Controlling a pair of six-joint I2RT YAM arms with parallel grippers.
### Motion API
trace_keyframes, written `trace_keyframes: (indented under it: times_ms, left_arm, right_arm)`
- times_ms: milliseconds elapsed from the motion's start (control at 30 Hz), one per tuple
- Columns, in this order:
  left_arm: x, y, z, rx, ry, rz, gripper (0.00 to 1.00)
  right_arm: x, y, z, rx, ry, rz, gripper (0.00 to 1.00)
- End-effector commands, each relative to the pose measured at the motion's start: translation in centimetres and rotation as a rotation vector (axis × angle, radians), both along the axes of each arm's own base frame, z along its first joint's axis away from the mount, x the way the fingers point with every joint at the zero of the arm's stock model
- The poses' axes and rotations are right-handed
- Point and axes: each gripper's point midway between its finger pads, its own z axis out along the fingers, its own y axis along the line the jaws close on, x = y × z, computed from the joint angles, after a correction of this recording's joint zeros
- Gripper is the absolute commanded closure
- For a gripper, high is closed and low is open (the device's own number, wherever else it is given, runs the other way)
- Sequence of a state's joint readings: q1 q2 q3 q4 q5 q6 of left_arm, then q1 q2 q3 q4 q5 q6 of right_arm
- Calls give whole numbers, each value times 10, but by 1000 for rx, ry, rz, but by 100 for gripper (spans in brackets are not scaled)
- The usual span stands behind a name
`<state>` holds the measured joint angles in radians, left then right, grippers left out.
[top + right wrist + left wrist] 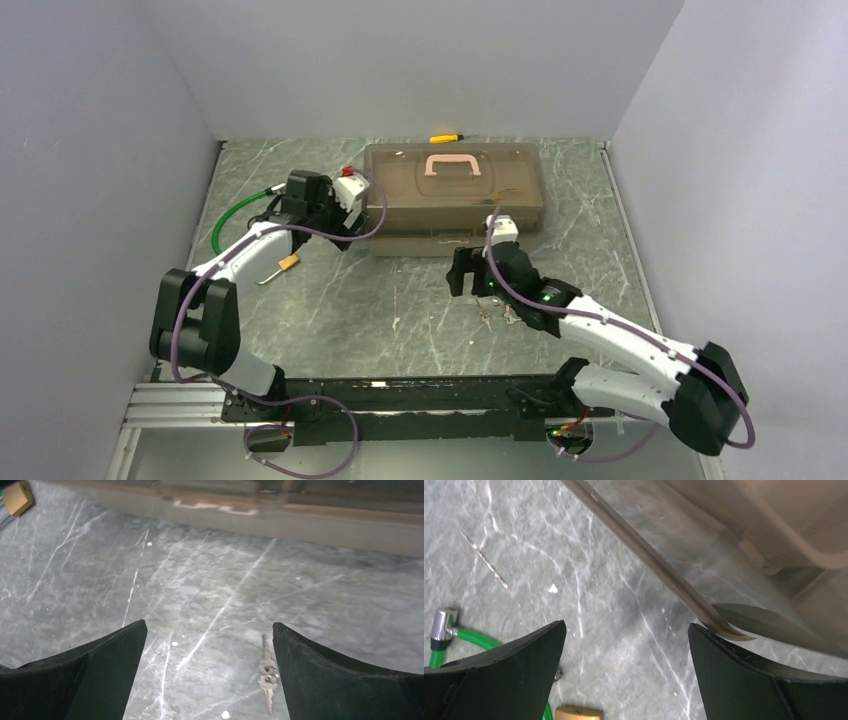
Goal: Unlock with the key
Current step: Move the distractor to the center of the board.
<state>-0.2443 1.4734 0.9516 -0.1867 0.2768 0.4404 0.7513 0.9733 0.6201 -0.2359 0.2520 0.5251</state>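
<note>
We see both grippers spread wide, empty-handed. The right gripper hangs low over the table with its 2 black fingers well apart. The key, in its little bunch, lies flat on the table between them, just beside the finger at 5 o'clock in the right wrist view, untouched.

The left gripper is just as open. At 3 o'clock in its wrist view, 1 fingertip meets the lower lip of the translucent brown box; we cannot tell whether they touch.

From above, the brass padlock lies at 8 o'clock from the box, near a green cable. A yellow screwdriver lies at 12 o'clock behind the box. The surface is grey-green marbled stone, closed in by 3 pale walls.
</note>
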Motion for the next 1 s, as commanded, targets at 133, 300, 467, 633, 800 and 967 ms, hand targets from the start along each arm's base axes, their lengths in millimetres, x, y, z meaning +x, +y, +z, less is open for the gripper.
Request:
trace_keyframes:
  times_ms: [133,300,467,633,800,967]
  left_arm:
    - [41,-52,23,-39,-47,-70,1]
    - [61,-76,32,-76,-36,-114,1]
    - [75,-97,40,-133,6,-153,1]
    - [65,-108,52,-185,30,-206,1]
    - [46,-94,77,-232,42,-227,1]
    - [56,-44,101,-254,12,-108,1]
  right_arm:
    - [45,60,23,81,-144,48,0]
    - [74,84,30,58,-209,63,0]
    - [107,78,29,28,-213,19,0]
    - [138,40,13,23,-156,-64,0]
    - [157,-8,7,18,-146,-185,0]
    - [171,-28,14,20,-167,-256,0]
